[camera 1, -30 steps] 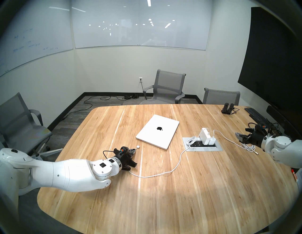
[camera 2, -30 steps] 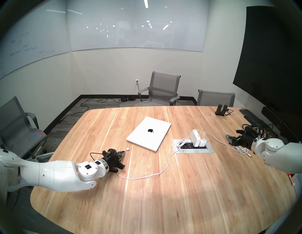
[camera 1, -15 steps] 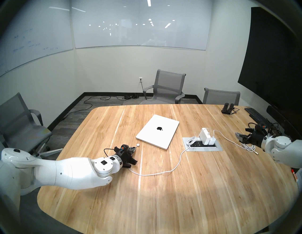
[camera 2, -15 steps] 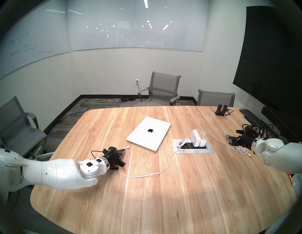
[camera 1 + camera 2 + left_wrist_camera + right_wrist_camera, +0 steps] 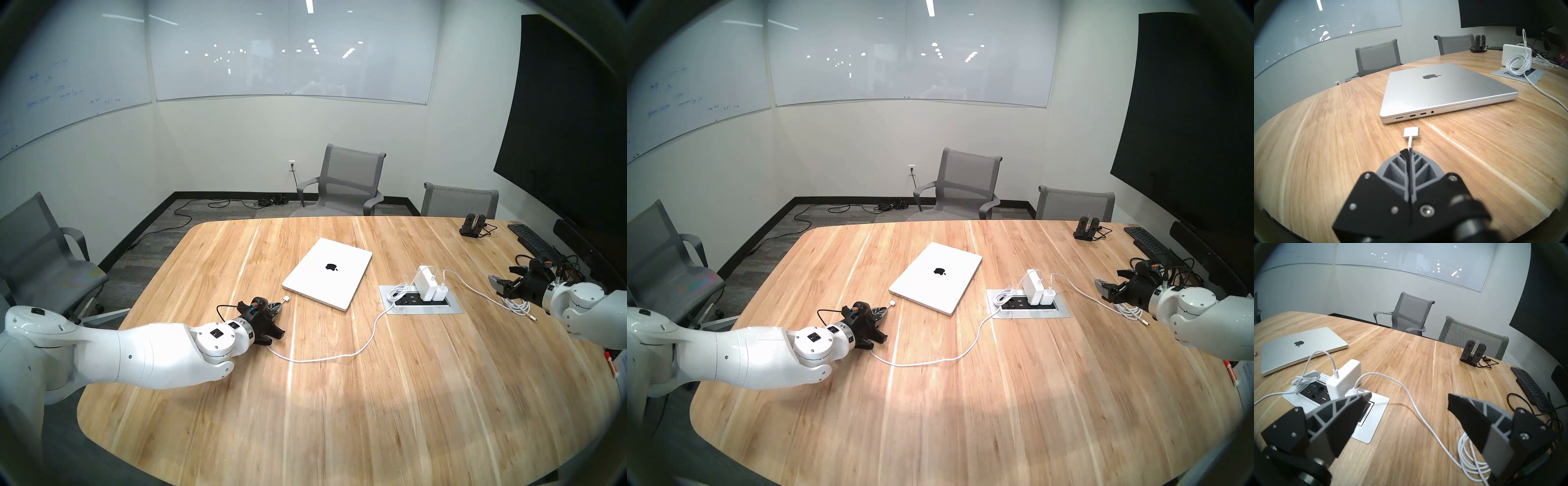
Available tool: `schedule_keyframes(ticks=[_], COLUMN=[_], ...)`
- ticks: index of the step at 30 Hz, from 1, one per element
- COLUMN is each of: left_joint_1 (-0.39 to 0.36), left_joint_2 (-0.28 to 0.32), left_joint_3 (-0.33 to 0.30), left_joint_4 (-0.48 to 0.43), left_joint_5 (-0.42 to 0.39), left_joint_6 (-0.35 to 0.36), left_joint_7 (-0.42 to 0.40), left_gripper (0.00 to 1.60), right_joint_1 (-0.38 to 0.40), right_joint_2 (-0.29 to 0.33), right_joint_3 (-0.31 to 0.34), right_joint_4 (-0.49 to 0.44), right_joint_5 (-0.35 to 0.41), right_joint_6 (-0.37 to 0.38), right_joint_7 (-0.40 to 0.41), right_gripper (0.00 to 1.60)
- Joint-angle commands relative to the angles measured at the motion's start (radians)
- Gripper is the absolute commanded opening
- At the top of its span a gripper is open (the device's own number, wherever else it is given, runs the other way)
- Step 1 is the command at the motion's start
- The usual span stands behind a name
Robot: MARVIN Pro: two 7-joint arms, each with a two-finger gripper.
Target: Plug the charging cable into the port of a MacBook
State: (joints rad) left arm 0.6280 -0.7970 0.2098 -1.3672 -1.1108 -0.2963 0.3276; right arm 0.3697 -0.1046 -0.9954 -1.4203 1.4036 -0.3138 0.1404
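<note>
The closed silver MacBook [image 5: 327,273] lies flat in the middle of the wooden table. Its port [image 5: 1399,118] is the leftmost oblong socket in the thin side edge facing my left wrist camera. My left gripper [image 5: 1409,150] is shut on the white charging cable just behind its flat squarish connector [image 5: 1411,132]. The connector sticks out ahead of the fingertips, a short gap from that edge and slightly right of the port. The cable [image 5: 339,356] trails back to the large white power brick [image 5: 425,286]. My right gripper [image 5: 1407,405] hangs open and empty at the table's right.
The brick and a smaller white charger [image 5: 441,293] stand in a recessed power panel [image 5: 451,307]. A second white cable lies coiled [image 5: 1473,461] under my right gripper. A black keyboard [image 5: 532,239] and a controller stand [image 5: 473,225] sit far right. Grey chairs [image 5: 342,185] ring the table.
My left arm has edged forward, carrying the connector a little closer to the MacBook's side edge, and the cable's slack loop followed. The right arm has not moved.
</note>
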Motion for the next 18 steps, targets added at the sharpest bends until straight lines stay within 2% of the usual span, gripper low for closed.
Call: schedule_keyframes(ticks=[1,18], left_joint_1=[-0.006,-0.005], left_joint_2=[-0.025,-0.082], left_joint_3=[-0.005,-0.011], left_joint_4=[0.037,0.136], left_joint_5=[-0.003,-0.023], left_joint_6=[-0.001,0.001], left_joint_7=[-0.021,-0.075], left_gripper=[0.0,0.0], right_joint_1=[0.017,0.017], right_joint_2=[0.002,0.002], right_joint_3=[0.006,0.007], right_joint_4=[-0.002,-0.002], right_joint_5=[-0.002,-0.002], right_joint_6=[-0.006,-0.006], right_joint_7=[0.002,0.002], right_gripper=[1.6,1.6])
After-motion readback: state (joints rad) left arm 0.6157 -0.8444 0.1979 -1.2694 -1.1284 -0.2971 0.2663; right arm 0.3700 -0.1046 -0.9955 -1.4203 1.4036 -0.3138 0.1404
